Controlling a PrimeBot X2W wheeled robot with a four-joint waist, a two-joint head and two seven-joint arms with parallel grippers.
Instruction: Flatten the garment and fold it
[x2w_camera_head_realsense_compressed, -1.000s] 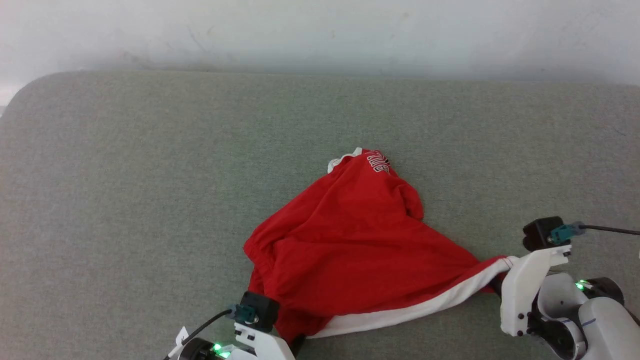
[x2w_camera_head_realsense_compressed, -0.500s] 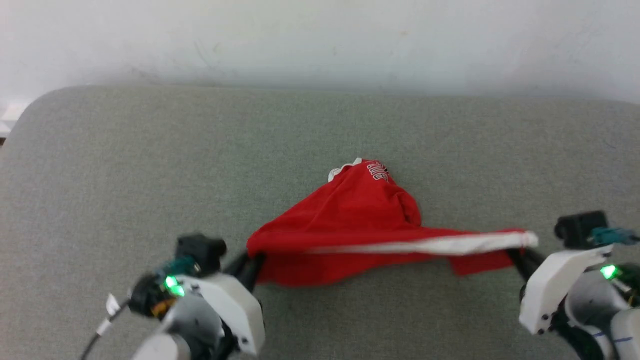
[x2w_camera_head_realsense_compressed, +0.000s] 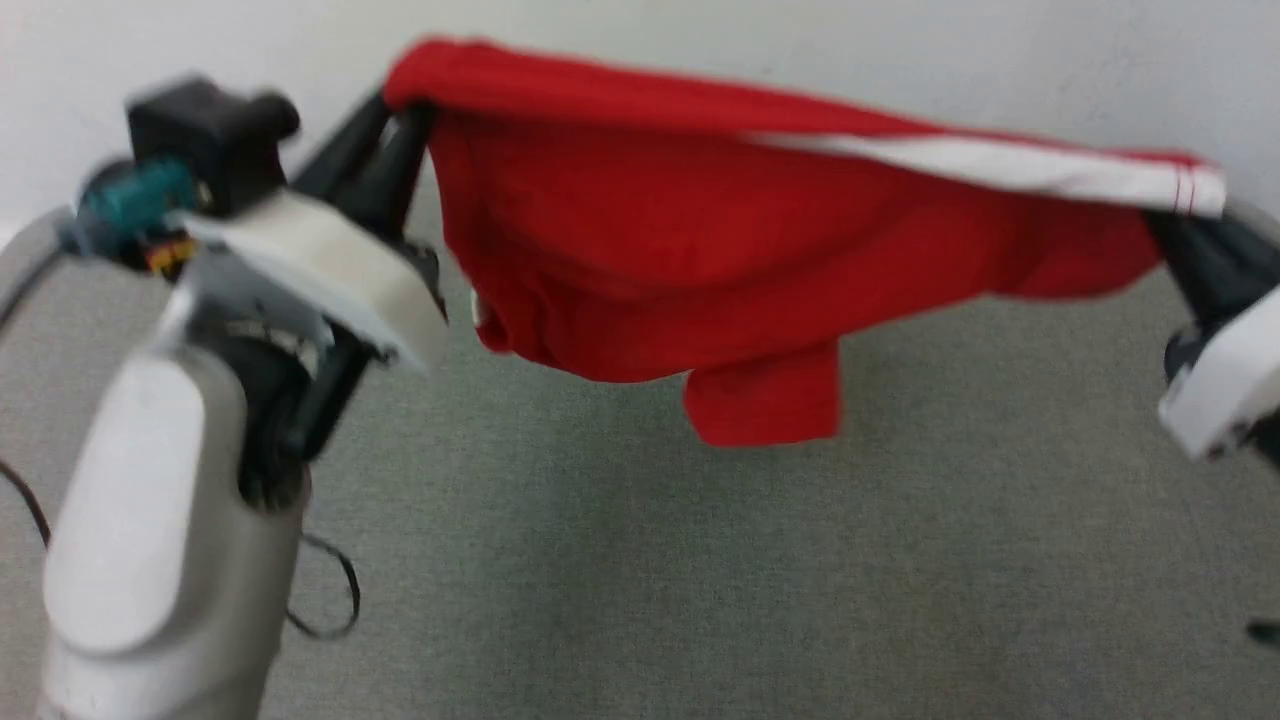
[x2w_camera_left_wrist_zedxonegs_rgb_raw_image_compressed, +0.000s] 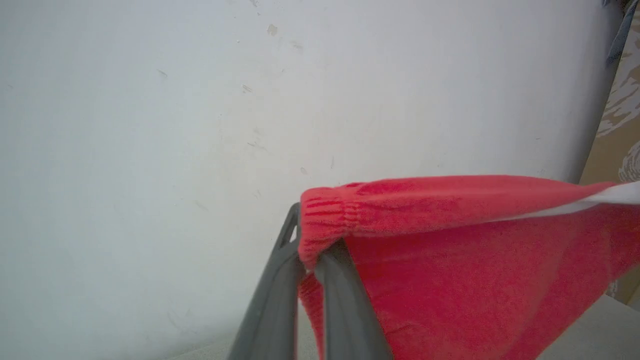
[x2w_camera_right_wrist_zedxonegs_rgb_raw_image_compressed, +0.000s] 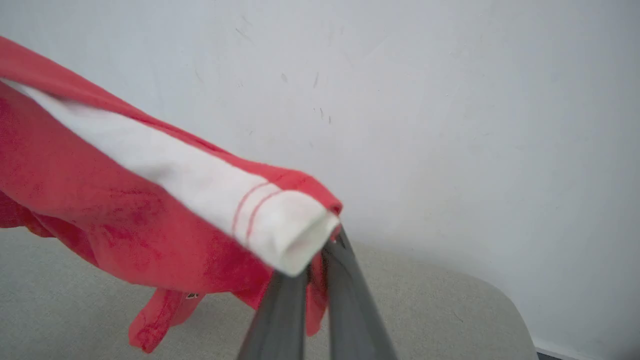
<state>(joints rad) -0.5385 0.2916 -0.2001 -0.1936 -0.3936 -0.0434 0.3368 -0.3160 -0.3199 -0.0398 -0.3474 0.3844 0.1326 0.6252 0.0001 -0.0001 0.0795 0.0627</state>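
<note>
The red garment hangs in the air above the grey cushion, stretched taut between both arms, with its white stripe running along the top edge toward the right. My left gripper is shut on its elastic waistband corner at the upper left. My right gripper is shut on the white-trimmed hem corner at the right. A loose red flap dangles below the middle. The head view is blurred by motion.
The grey upholstered surface spreads beneath the garment, with its rounded right corner near a white wall. A black cable loops beside my left forearm.
Both grippers have lifted the garment off the grey surface and raised it high; it went from lying crumpled to hanging stretched between them. The head view has shifted too.
</note>
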